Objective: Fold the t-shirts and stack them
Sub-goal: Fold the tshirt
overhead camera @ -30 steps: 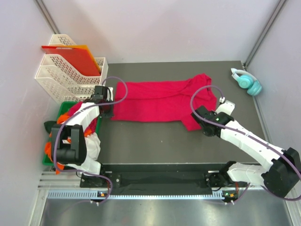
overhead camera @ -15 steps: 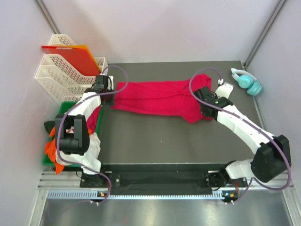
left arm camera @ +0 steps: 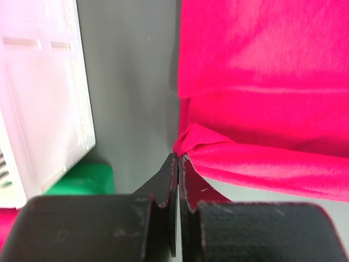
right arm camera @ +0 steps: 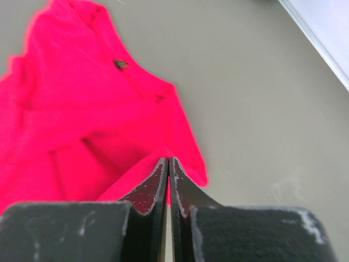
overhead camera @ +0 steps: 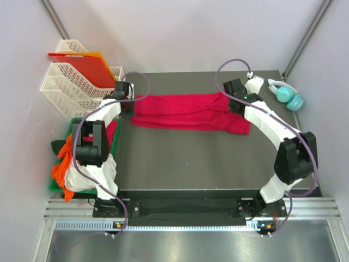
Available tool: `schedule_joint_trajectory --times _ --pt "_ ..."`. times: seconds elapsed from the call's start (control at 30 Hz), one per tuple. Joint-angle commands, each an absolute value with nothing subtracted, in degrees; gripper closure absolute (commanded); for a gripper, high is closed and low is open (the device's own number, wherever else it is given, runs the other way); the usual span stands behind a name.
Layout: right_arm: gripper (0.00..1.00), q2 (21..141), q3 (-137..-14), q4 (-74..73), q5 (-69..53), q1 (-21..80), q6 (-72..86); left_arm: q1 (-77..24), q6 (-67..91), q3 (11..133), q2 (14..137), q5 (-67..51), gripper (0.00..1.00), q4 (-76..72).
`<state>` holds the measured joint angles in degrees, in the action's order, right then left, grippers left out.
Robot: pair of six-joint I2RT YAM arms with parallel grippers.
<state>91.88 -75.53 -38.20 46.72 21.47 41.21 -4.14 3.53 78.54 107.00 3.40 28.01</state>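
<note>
Dark grey table [overhead camera: 191, 158]. Crimson t-shirt [overhead camera: 180, 112] lies on the far half as a long left-right band. Teal headphones [overhead camera: 286, 94] at far right corner. White tray rack [overhead camera: 71, 90] and green bin [overhead camera: 73, 124] at the left edge.

Top external: we look down from high above and behind the arm bases, over the whole table [overhead camera: 180, 158].
Left wrist: we sit close behind the left gripper [left arm camera: 178, 159], at the left edge of the crimson t-shirt [left arm camera: 262, 82].
Right wrist: close behind the right gripper [right arm camera: 168, 162], at its right end.
Shared: we see that t-shirt in all three.
</note>
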Motion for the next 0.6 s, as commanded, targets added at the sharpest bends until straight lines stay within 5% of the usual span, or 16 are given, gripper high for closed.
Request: schedule_joint_trajectory --times 0.0,0.57 --pt "1.0 96.1 -82.3 -35.0 46.2 20.5 37.9 -3.7 3.8 83.9 109.2 5.0 1.0 26.4" --pt "1.0 104.0 -87.2 -31.9 43.9 15.6 35.2 -3.8 3.6 95.1 117.9 6.3 1.0 27.7"
